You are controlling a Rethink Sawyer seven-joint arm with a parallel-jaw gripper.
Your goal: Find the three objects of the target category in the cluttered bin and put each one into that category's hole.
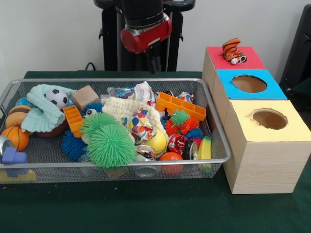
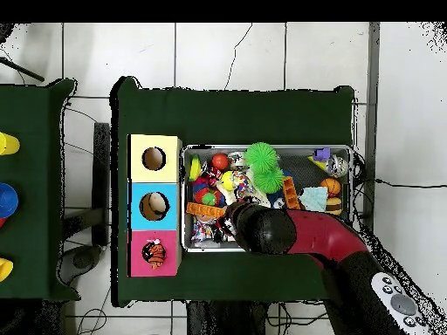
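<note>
A wire mesh bin is crammed with toys: two green spiky balls, a blue spiky ball, red spiky balls, a soccer ball, a basketball, orange plastic pieces, a wooden block, cloths and cans. Right of it stand a red box with a tiger-striped toy lying over its hole, a blue box and a yellow box. My gripper hangs above the bin, inside its far rim, under the red wrist. In the overhead view the arm covers it above the bin's far half.
A mint cloth and a cream knitted cloth lie over other items. A purple block sits in the bin's front left corner. The blue box's hole has something pale in it. A second table with coloured items stands aside.
</note>
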